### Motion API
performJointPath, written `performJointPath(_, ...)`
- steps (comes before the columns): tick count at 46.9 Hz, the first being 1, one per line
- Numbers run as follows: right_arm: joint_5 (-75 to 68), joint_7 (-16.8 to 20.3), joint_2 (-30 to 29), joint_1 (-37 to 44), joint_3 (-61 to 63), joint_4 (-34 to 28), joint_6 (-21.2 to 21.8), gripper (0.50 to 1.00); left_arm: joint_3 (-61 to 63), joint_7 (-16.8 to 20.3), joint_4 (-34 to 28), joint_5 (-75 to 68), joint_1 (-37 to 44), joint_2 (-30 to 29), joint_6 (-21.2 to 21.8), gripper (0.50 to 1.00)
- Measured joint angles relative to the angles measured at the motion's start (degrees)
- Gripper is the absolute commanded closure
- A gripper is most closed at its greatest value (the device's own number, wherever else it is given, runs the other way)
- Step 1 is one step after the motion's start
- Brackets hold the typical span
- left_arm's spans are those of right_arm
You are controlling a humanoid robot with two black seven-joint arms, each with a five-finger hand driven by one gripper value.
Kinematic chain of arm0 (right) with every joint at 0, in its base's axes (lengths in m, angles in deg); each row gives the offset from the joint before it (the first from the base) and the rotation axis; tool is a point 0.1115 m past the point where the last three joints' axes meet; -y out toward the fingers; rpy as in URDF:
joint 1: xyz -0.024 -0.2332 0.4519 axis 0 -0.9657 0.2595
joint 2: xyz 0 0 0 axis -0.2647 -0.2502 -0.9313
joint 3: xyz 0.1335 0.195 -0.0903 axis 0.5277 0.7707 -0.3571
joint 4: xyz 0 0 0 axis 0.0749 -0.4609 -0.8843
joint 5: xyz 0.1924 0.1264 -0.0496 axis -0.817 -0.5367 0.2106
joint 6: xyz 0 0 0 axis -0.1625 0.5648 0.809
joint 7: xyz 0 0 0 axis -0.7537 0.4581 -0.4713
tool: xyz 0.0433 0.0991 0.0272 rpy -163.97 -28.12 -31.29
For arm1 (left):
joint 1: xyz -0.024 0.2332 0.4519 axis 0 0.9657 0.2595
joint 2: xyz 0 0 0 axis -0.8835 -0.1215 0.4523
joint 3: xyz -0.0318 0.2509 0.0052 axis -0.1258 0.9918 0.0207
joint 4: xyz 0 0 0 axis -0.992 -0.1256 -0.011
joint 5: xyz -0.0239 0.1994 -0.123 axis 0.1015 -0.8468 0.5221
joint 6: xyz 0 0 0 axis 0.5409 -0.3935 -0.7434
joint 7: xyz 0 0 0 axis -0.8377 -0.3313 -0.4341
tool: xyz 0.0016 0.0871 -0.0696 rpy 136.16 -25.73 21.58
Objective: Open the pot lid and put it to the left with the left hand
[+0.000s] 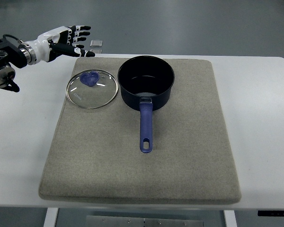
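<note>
A dark blue pot point(146, 80) stands uncovered on the grey mat point(180, 156), its blue handle point(146, 127) pointing toward the near edge. The glass lid point(92, 88) with a blue knob point(89, 78) lies flat on the mat just left of the pot, its steel rim close to the pot's wall. My left hand point(75, 40) hovers at the upper left, above and behind the lid, fingers spread and holding nothing. It is clear of the lid.
The mat covers most of a white table point(262, 113). A small clear object point(97, 44) sits at the table's far edge near my left hand. Grey floor lies beyond the table.
</note>
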Motion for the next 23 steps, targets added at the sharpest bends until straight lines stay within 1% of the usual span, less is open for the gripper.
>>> performJointPath(5,0.00,0.00,0.00,0.00,0.00,-0.01,0.01,0.583,-0.65,0.04,-1.46,7.89,0.85,0.05,-0.79,0.510)
performJointPath(10,0.00,0.00,0.00,0.00,0.00,0.00,0.00,0.583,-2.30,0.02,-1.89,12.88,2.47,0.15,-2.06,0.510)
performJointPath(14,0.00,0.00,0.00,0.00,0.00,-0.01,0.00,0.583,-4.53,-0.21,-1.95,15.87,4.03,0.15,-5.03,0.510)
performJointPath(18,0.00,-0.01,0.00,0.00,0.00,-0.01,0.01,0.583,-6.24,-0.29,-1.96,16.76,5.08,0.18,-8.90,0.508)
performJointPath(20,0.00,0.00,0.00,0.00,0.00,-0.01,0.00,0.583,-6.97,-0.38,-1.95,16.88,5.38,0.21,-10.19,0.510)
performJointPath(23,0.00,0.00,0.00,0.01,0.00,0.00,0.00,0.583,-7.67,-0.46,-1.90,16.92,5.52,0.23,-11.02,0.508)
